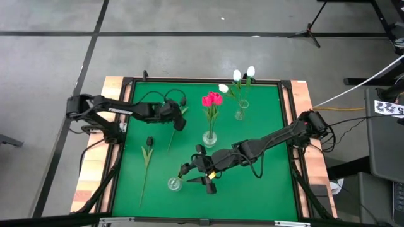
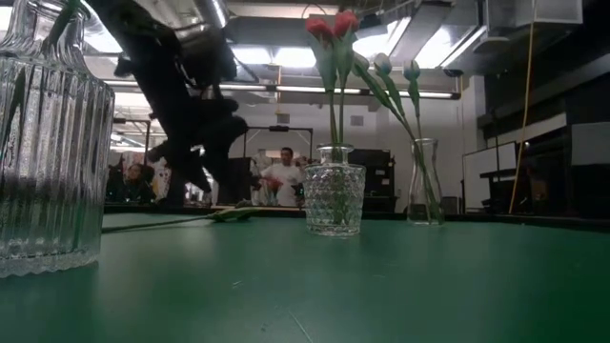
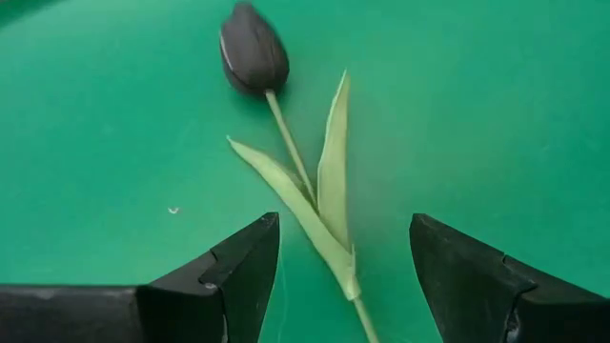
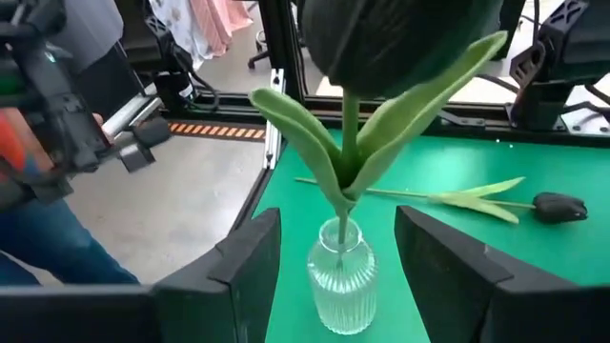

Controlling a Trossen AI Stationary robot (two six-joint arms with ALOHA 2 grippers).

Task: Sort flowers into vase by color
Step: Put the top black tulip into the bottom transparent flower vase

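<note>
A dark tulip (image 3: 253,52) lies flat on the green table (image 1: 265,189). My left gripper (image 3: 343,229) hovers open just above it, a finger on each side of its stem and leaves (image 3: 329,205), touching nothing. In the high view that gripper (image 1: 181,121) is left of the table's middle. Another dark tulip (image 4: 400,43) stands with its stem in a small ribbed glass vase (image 4: 341,281) near the front edge. My right gripper (image 4: 338,224) is open, its fingers apart on either side of the vase. A third dark tulip (image 1: 149,142) lies on the table at the left.
A cut-glass vase (image 1: 209,137) with pink-red tulips (image 1: 212,99) stands mid-table. A slim vase (image 1: 240,114) with white tulips (image 1: 243,74) stands behind it. The ribbed vase (image 2: 48,143) is close to the near edge. People show in the room beyond.
</note>
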